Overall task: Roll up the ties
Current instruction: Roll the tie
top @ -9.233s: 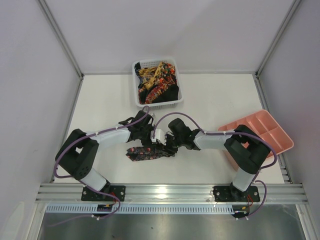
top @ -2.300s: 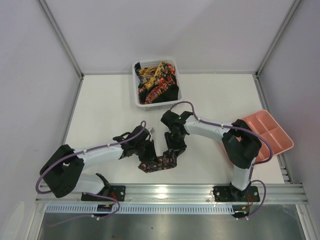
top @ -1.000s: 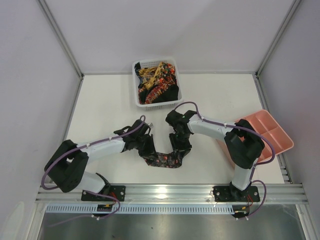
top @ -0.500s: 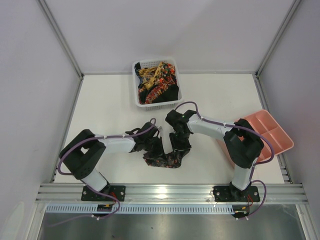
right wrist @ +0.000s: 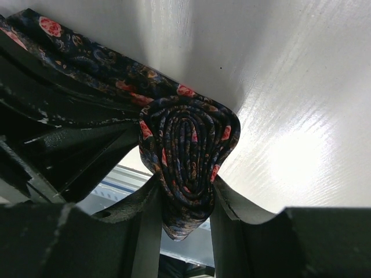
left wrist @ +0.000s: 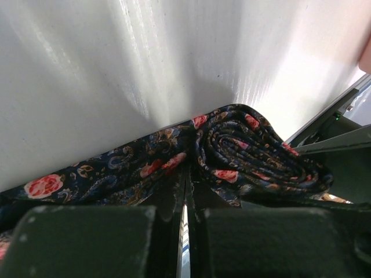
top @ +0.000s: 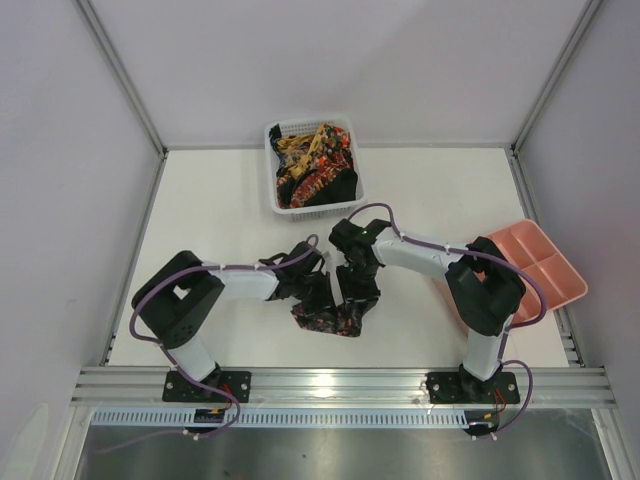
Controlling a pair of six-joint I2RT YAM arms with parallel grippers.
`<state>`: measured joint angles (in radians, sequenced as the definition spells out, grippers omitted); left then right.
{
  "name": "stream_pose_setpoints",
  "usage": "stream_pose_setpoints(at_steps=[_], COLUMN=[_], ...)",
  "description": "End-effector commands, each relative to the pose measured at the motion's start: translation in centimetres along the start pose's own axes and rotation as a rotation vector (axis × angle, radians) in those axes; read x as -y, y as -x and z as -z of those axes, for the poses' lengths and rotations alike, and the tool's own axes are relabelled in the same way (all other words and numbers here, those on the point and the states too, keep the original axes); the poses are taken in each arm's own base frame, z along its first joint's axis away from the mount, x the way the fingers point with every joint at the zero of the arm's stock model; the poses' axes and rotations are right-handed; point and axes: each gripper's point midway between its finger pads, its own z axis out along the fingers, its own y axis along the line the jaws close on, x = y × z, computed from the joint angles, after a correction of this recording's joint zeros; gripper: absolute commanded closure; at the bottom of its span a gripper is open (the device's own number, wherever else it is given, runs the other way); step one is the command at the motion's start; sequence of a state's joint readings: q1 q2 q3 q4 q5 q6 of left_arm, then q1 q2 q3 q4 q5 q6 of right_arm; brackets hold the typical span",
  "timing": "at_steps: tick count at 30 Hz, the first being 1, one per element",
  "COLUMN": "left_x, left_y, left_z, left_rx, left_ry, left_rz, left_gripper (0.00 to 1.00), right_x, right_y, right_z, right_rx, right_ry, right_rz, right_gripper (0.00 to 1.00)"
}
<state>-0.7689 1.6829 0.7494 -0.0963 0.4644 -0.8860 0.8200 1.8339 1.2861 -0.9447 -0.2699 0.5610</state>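
Step in hand: rolling, judged well advanced, one short tail left to wind.

At 7 o'clock from the centre of the table: left gripper, pressed together, nipping the flat tail of the patterned tie just beside the roll.

At 6 o'clock: patterned tie, resting on the table between both grippers, one end wound into a tight spiral.

Just toward 3 o'clock of it: right gripper, clamped on the roll from both flanks, spiral face toward the wrist camera.

Next move, as judged: open the right gripper's clamp on the roll while keeping the tail nipped in the left. Otherwise expect the spiral to spring loose.

Count:
- two grippers
- one tie on the table
- one white basket at 12 o'clock, holding more ties, number not countable
- one pink tray at 3 o'clock
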Motion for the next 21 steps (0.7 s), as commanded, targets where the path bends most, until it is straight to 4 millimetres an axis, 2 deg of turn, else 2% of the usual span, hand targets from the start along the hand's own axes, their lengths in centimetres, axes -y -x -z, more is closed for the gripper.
stream_pose_setpoints(at_steps=[1,5,8,9,12,17,21], left_x=[0.7,0.5,0.4,0.3,0.0,-0.3,-0.5], left_y=[1.1,1.1,0.9,0.9,0.8,0.6,0.7], left_z=[-0.4,-0.4,-0.5,-0.5,-0.6,-0.6,-0.5], left_rx=[0.033,0.031,0.026,0.024,0.021,0.015,0.019], left_ry=[0.015,0.048,0.058,0.059,0.068,0.081,0.091], left_rz=[-0.024,-0.036,-0.038,-0.037,-0.034,-0.039,-0.04], left_gripper=[0.97,0.98,0.99,0.99,0.99,0.99,0.99], right_x=[-1.4,-1.5,-2.1,-2.2,-2.3,-2.0,-1.5], right_y=[0.0,0.0,0.4,0.4,0.6,0.0,-0.3], right_z=[0.2,0.1,0.8,1.1,2.0,2.6,3.2], right_rx=[-0.018,-0.026,-0.014,-0.012,-0.005,-0.039,-0.028], right_ry=[0.04,0.041,0.059,0.062,0.083,0.089,0.075], right_rz=[0.026,0.023,0.027,0.027,0.026,0.022,0.026], right_gripper=[0.78,0.78,0.67,0.57,0.46,0.36,0.33])
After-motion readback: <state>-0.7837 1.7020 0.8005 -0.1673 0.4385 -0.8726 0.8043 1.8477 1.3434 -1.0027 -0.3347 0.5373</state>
